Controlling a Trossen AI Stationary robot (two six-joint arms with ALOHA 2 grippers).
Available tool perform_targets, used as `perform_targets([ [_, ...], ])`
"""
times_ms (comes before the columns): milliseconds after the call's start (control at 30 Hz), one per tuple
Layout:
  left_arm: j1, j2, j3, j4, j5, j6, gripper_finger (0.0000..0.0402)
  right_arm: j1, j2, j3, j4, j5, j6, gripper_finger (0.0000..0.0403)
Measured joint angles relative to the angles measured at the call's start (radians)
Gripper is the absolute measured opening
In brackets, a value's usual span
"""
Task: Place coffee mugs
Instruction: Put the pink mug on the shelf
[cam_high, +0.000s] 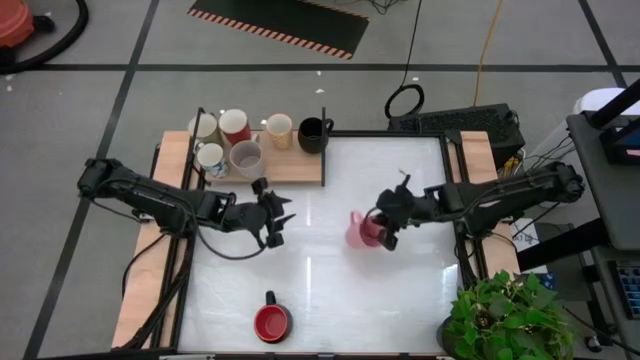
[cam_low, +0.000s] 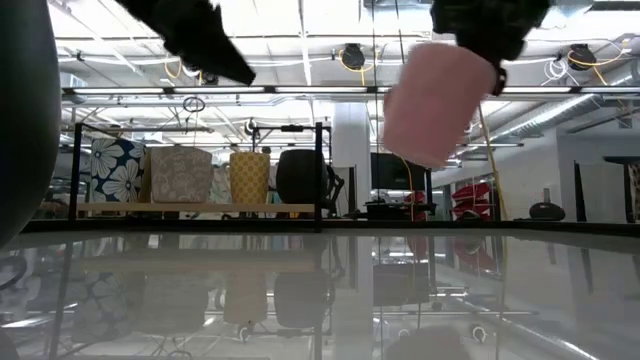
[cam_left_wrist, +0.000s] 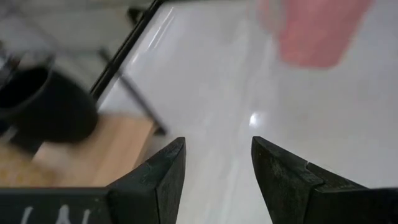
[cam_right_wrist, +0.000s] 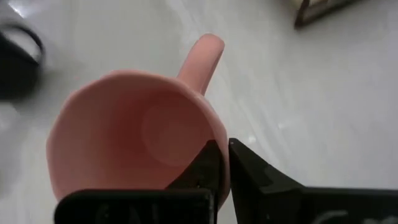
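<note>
Glossy white table (cam_high: 320, 290), matt wooden shelf (cam_high: 290, 168), smooth pink mug (cam_right_wrist: 137, 137)

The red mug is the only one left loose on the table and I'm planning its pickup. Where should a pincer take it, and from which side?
Probably the rim wall, from straight above. The red mug stands upright, mouth open, near the table's front edge, its handle pointing toward the rack. One finger inside and one outside, on a side away from that handle, should hold, as the right pincer holds the pink mug.

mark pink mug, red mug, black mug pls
pink mug (cam_high: 357, 232): high view, on its side wall, held by the right tool.
red mug (cam_high: 271, 323): high view, on its red inside.
black mug (cam_high: 313, 134): high view, on its dark inside, on the wooden shelf.
</note>
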Motion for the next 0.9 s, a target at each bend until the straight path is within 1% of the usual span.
perform_targets([
  [100,-0.043,0.0,0.0,0.069,0.011,0.083,0.0189,-0.032,0.003,0.002,0.082,0.008,-0.023,0.0007],
  [267,-0.132,0.006,0.0,0.152,0.005,0.199,0.0189,-0.075,0.005,0.002,0.175,0.131,-0.019,0.0007],
  [400,-0.192,0.047,0.002,0.258,-0.041,0.316,0.0189,-0.092,0.005,0.002,0.229,0.154,-0.049,0.0007],
  [467,-0.207,0.087,0.034,0.298,-0.051,0.366,0.0189,-0.091,0.005,0.002,0.256,0.151,-0.054,0.0007],
  [633,-0.224,0.214,0.161,0.273,-0.086,0.425,0.0189,-0.091,0.024,0.002,0.295,0.151,-0.056,0.0007],
  [767,-0.227,0.334,0.305,0.168,-0.089,0.435,0.0189,-0.091,0.082,0.002,0.384,0.146,-0.087,0.0007],
  [833,-0.233,0.393,0.379,0.091,-0.116,0.439,0.0189,-0.093,0.117,0.002,0.442,0.11,-0.108,0.0007],
  [900,-0.239,0.446,0.444,0.02,-0.165,0.453,0.0189,-0.099,0.153,0.004,0.492,0.068,-0.124,0.0007],
])
